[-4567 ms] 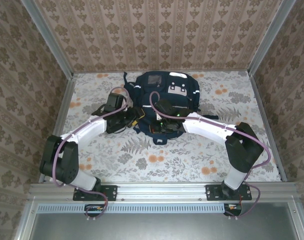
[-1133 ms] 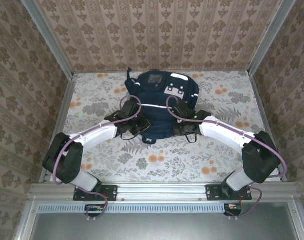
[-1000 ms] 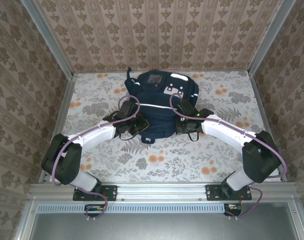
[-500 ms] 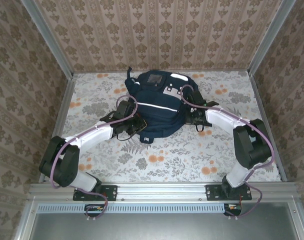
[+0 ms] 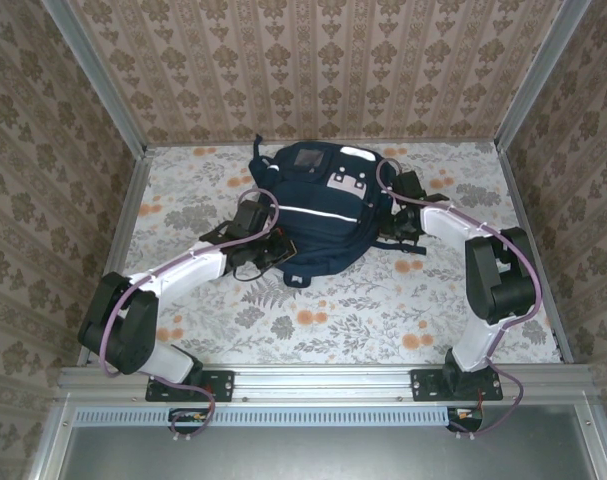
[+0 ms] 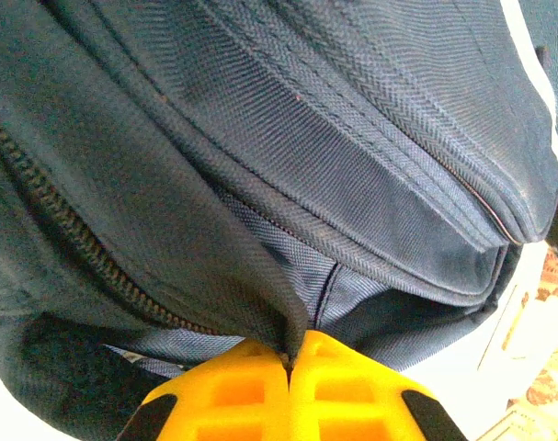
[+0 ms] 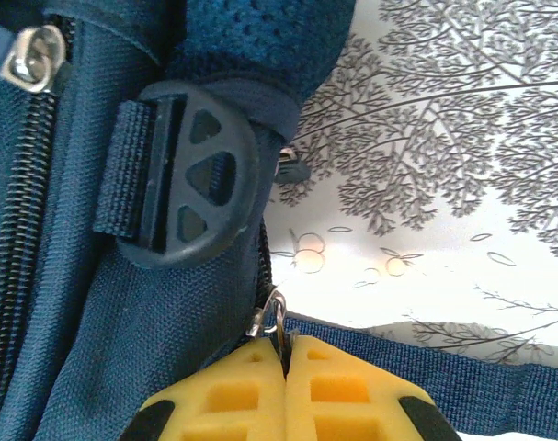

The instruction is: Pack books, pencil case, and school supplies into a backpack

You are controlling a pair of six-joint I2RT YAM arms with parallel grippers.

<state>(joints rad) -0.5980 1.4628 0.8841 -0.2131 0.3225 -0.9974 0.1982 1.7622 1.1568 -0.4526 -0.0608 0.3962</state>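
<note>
The navy backpack lies flat in the middle of the table with its pale grey patches at the far end. My left gripper is at its near left corner. In the left wrist view the left gripper is shut on a fold of the backpack's fabric beside the zipper teeth. My right gripper is at the backpack's right side. In the right wrist view the right gripper is shut on a metal zipper pull. The books, the pencil case and the school supplies are hidden.
A round black strap buckle sits just above the zipper pull, and a navy strap runs off to the right. Patterned walls close in the floral table on three sides. A metal rail runs along the near edge.
My right gripper has moved from the backpack's near right corner up along its right side toward the far end, still shut. The left gripper has kept its hold at the near left corner.
</note>
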